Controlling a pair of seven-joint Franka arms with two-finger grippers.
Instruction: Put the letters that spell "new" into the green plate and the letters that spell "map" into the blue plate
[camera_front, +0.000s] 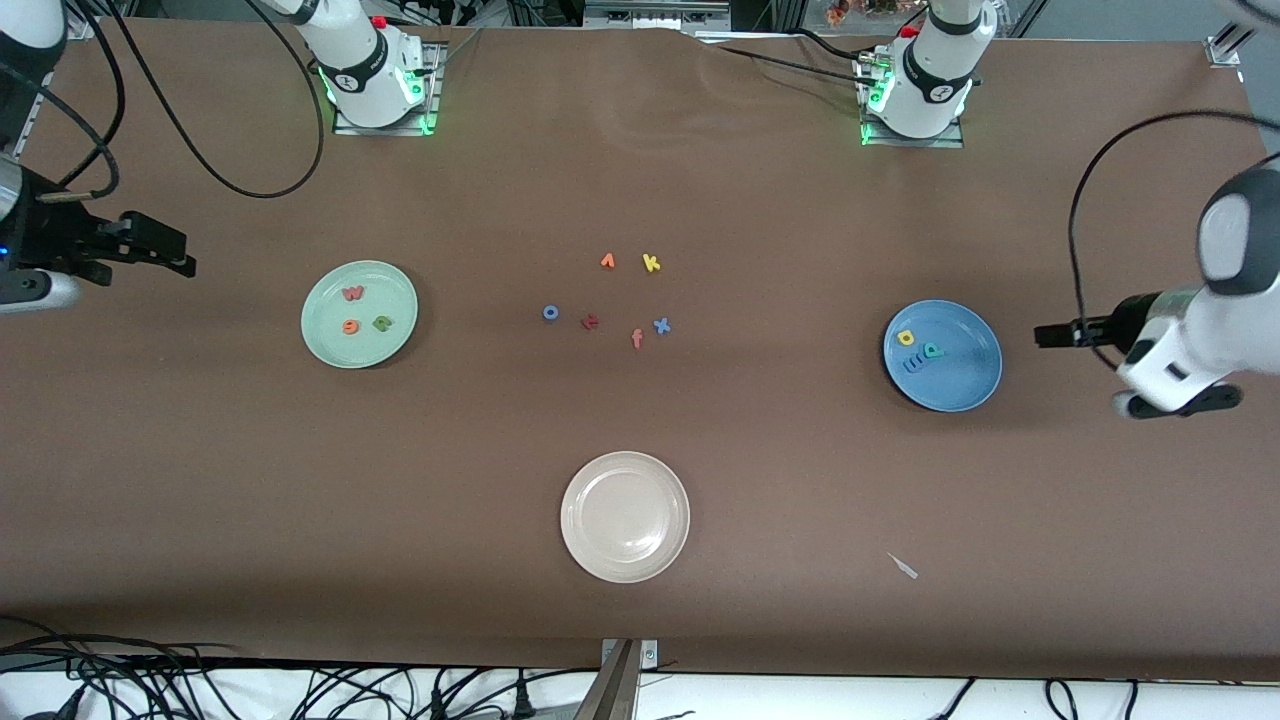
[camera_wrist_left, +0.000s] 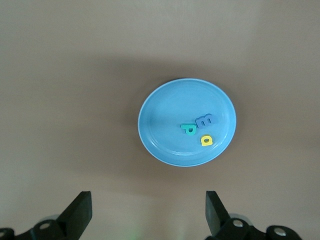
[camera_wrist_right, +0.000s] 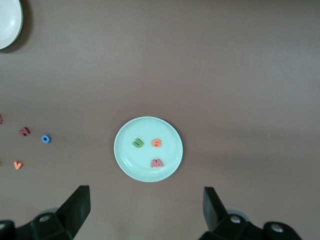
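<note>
Jaws of both grippers open, empty; green plate (camera_wrist_right: 148, 148) below right, blue plate (camera_wrist_left: 186, 121) below left.

Six stray foam letters are clustered mid-table: orange "v" (camera_front: 607, 261), yellow "k" (camera_front: 651, 263), blue "o" (camera_front: 550, 313), dark red "t" (camera_front: 590, 322), orange "f" (camera_front: 637, 339), blue "x" (camera_front: 661, 325). A beige plate (camera_front: 625, 516) is set nearer the front camera. Brown table cover (camera_front: 800, 480).

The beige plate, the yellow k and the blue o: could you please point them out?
beige plate (camera_front: 590, 545): front view, bare rim.
yellow k (camera_front: 651, 263): front view, its middle.
blue o (camera_front: 550, 313): front view, its ring.
</note>
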